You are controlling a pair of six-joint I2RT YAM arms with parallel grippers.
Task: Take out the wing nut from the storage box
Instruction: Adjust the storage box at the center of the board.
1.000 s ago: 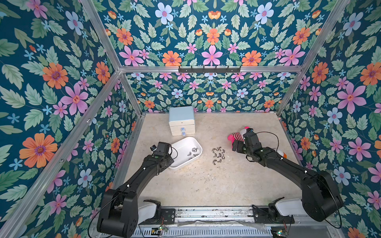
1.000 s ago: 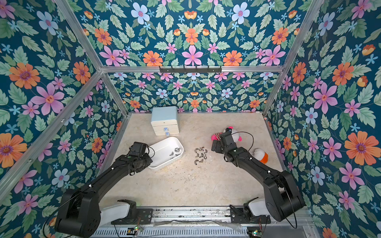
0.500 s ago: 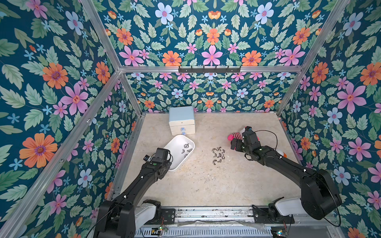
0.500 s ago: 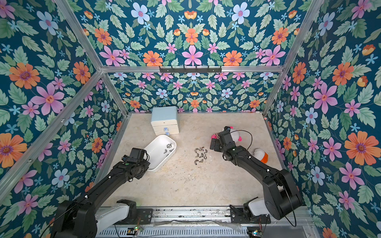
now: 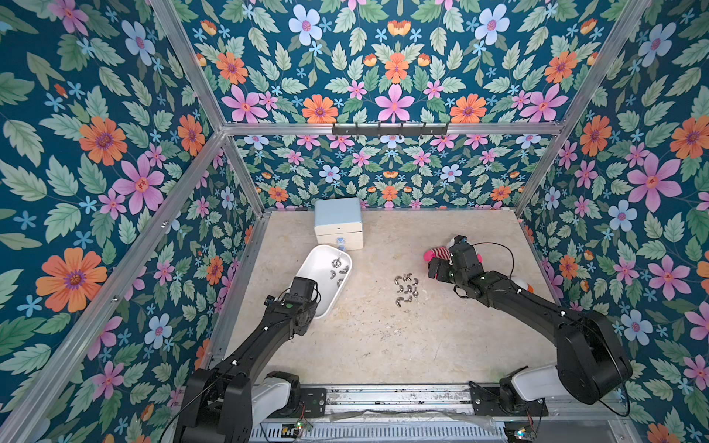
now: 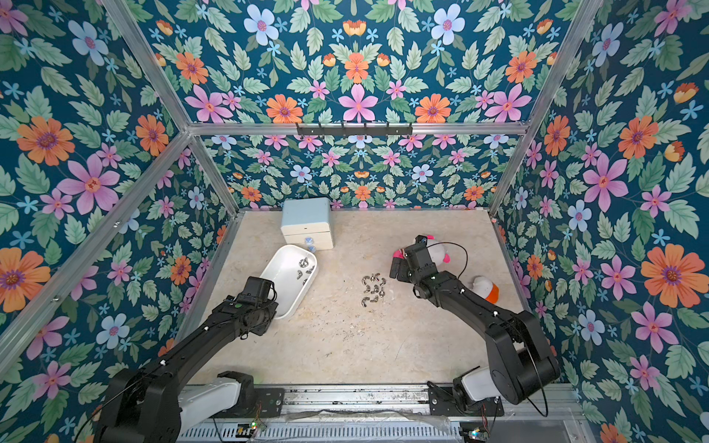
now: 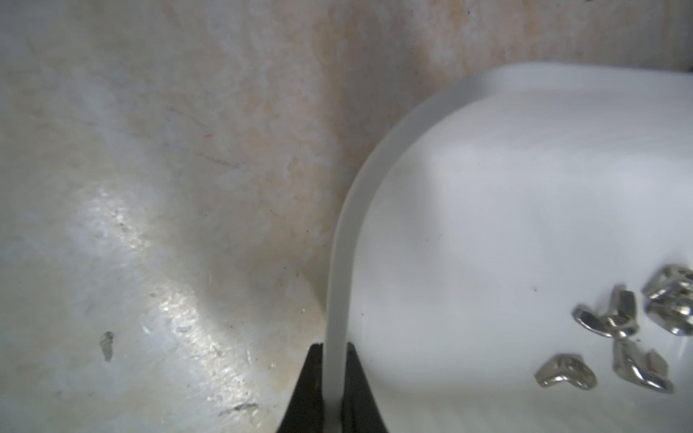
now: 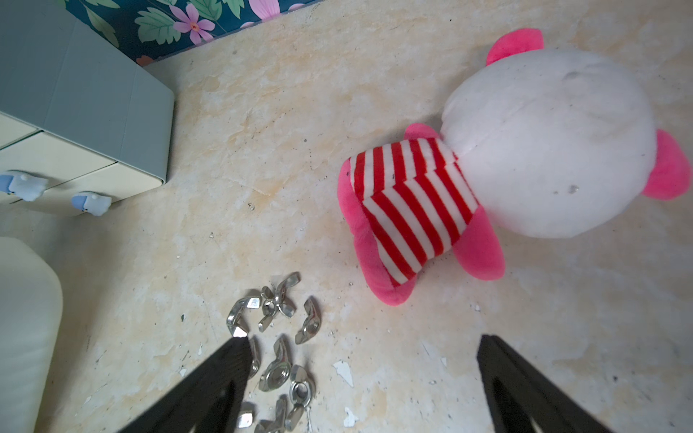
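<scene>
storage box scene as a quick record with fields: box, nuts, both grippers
storage box: white open tub on the table, far end by the mini chest of drawers
nuts inside: a few wing nuts, toward its far end
nuts outside: loose pile on the table, right of the box
left gripper: shut on the box rim
right gripper: open, empty, over the pile's edge

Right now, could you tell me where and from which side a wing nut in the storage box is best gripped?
Come straight down into the open storage box; its walls block sideways approaches. Take the wing nut lying apart from the cluster, pinching across its two wings, probably with the open right gripper, since the left gripper clamps the rim.
</scene>
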